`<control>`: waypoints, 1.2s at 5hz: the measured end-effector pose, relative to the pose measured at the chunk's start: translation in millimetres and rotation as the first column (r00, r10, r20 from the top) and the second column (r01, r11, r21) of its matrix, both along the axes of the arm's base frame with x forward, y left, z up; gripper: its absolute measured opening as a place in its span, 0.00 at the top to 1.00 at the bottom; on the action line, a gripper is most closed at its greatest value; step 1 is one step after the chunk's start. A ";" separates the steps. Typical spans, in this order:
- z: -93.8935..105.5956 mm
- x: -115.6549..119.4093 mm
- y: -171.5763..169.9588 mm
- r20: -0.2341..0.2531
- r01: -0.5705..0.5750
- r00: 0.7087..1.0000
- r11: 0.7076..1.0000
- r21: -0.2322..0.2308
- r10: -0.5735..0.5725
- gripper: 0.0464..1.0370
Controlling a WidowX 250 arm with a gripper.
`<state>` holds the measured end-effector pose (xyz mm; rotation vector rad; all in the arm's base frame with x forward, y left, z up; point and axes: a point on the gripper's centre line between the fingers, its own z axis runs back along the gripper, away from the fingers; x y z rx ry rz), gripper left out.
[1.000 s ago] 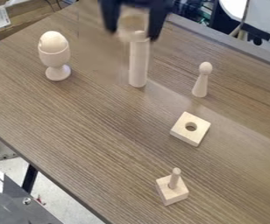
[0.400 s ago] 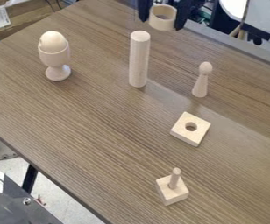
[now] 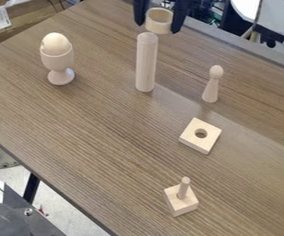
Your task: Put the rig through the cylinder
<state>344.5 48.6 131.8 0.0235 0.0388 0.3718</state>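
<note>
The black gripper [image 3: 159, 24] hangs at the top edge of the view, shut on a pale wooden ring [image 3: 159, 21], with one finger on either side of it. Just below and to the left of the ring in the view, a tall wooden cylinder [image 3: 145, 64] stands upright on the table. The ring's lower rim shows close to the cylinder's top and is not around it. How far apart they are in depth I cannot tell.
A wooden egg in a cup [image 3: 59, 62] stands at the left, a small peg figure [image 3: 211, 85] at the right. Nearer are a square block with a hole [image 3: 197, 142] and a square base with a peg [image 3: 180, 203]. The brown table [image 3: 95, 138] has its edge at lower left.
The gripper and ring moved from over the cylinder's top off to the right, then partly back left and slightly down. The cylinder and other pieces stayed put.
</note>
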 end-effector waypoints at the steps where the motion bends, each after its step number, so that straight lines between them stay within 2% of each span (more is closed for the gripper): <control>1: -1.5 -2.2 7.5 -0.004 -0.019 1.000 1.000 -0.002 0.019 0.26; 2: -8.1 -6.4 8.8 -0.019 -0.021 1.000 1.000 -0.009 0.021 0.26; 6: -16.9 -10.1 7.7 -0.028 -0.031 0.999 0.999 -0.013 0.030 0.26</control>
